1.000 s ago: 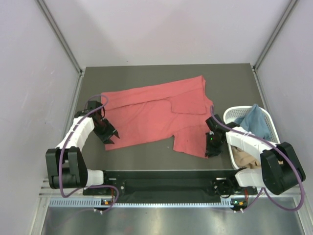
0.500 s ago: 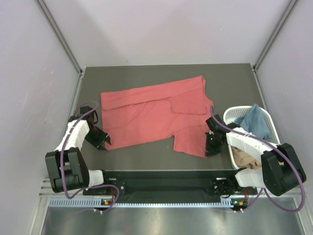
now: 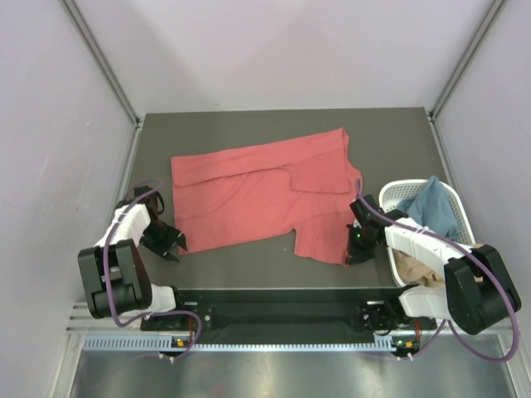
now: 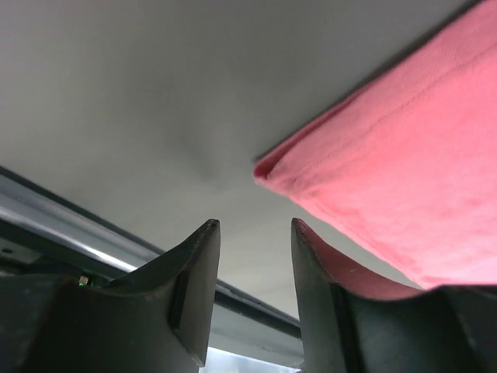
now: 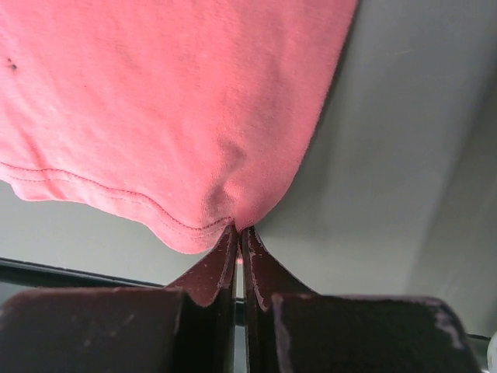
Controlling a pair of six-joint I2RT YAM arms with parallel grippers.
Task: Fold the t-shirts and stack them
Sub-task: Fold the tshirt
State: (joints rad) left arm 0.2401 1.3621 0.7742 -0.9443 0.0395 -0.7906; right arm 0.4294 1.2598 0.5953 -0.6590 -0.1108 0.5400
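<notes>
A: Dark surface [image 3: 249,124], pale walls. Down at the right tool [image 5: 239,233]: clamped tight on the near right hem corner of the coral-red t-shirt [image 3: 257,195], spread flat mid-surface.

B: Over at the left tool [image 4: 252,256]: parted, empty, just short of the shirt's near left corner. Far right, blue t-shirt [image 3: 431,207] and tan t-shirt [image 3: 411,265] in the white basket [image 3: 398,189].

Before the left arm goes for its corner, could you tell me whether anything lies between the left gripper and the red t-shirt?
Nothing visible does. Only bare table separates the open left gripper from the red t-shirt, whose near corner lies just ahead of the fingertips.
</notes>
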